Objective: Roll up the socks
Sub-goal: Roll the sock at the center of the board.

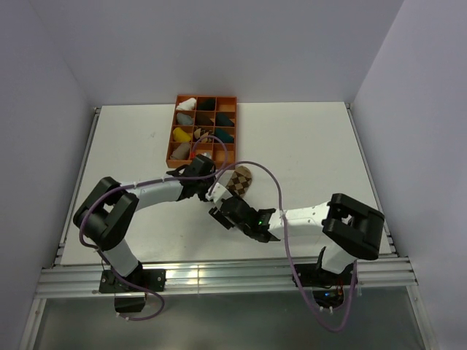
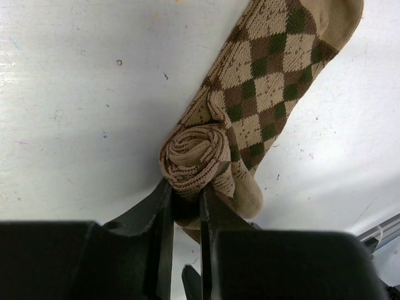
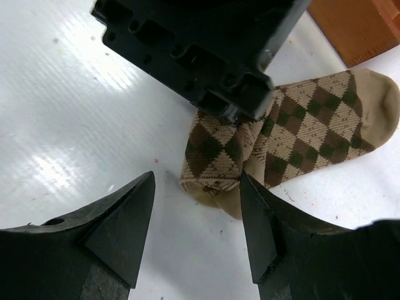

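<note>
The argyle sock (image 2: 269, 81) lies flat on the white table, its near end wound into a tight roll (image 2: 194, 156). My left gripper (image 2: 186, 190) is shut on that roll. Plain tan fabric (image 2: 250, 197) bulges beside the roll; I cannot tell if it belongs to the same sock. In the top view the sock (image 1: 241, 179) lies just below the tray, with the left gripper (image 1: 216, 191) at its lower left end. My right gripper (image 3: 197, 187) is open and empty, its jaws just short of the rolled end (image 3: 212, 156); in the top view it (image 1: 221, 210) sits right below the left gripper.
An orange compartment tray (image 1: 170, 149) with several sock bundles stands at the back of the table, its corner (image 3: 362, 25) close beyond the sock. The left gripper's black body (image 3: 200, 44) fills the top of the right wrist view. The two grippers are very close together.
</note>
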Motion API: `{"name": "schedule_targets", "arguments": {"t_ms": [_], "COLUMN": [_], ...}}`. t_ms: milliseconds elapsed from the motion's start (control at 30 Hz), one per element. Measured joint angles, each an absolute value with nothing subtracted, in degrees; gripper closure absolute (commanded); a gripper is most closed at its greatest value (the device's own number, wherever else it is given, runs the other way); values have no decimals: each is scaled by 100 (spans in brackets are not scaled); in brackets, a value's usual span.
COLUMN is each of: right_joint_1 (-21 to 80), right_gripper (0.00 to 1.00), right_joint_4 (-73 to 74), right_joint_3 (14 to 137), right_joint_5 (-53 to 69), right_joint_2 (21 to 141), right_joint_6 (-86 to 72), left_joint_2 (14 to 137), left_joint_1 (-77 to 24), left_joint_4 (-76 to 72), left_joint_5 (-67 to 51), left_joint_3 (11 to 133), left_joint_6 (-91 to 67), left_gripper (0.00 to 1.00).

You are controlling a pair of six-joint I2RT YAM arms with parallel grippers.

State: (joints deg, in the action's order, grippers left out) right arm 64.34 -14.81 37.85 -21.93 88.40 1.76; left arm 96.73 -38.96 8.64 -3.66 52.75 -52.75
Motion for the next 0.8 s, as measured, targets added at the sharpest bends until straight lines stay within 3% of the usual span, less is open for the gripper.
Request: {"name": "schedule_targets", "arguments": {"t_ms": [200, 300, 433, 533, 667, 800], "right_joint_1": [6536, 6563, 6589, 6602, 6466, 5922], "right_gripper": [39, 49, 82, 100, 100, 100], "right_joint_4": [-1673, -1715, -1737, -1737, -1656, -1551], "right_joint_3": [3903, 3988, 4047, 4047, 4047, 4047], "right_joint_5": [-2716, -2910, -3028, -3041, -2731, -1741], "right_joint_2": [9308, 9553, 9710, 9706, 9607, 9389], "right_joint_6": [377, 482, 589, 563, 373, -99], "left_joint_2": [9714, 9734, 9738, 9738, 9736, 9568], "left_joint_1": [-3870, -3865, -3850, -3837, -3819, -3778], "left_joint_4": [895, 904, 910, 913, 982, 932], "left_joint_5": [-469, -499, -537, -534, -493, -364], "left_joint_3": [5317, 5334, 5341, 5341, 5332, 5194], "left_joint_6": [-5218, -5210, -5172, -5168, -5137, -5196], "left_gripper": [93, 93, 89, 73, 31, 25]}}
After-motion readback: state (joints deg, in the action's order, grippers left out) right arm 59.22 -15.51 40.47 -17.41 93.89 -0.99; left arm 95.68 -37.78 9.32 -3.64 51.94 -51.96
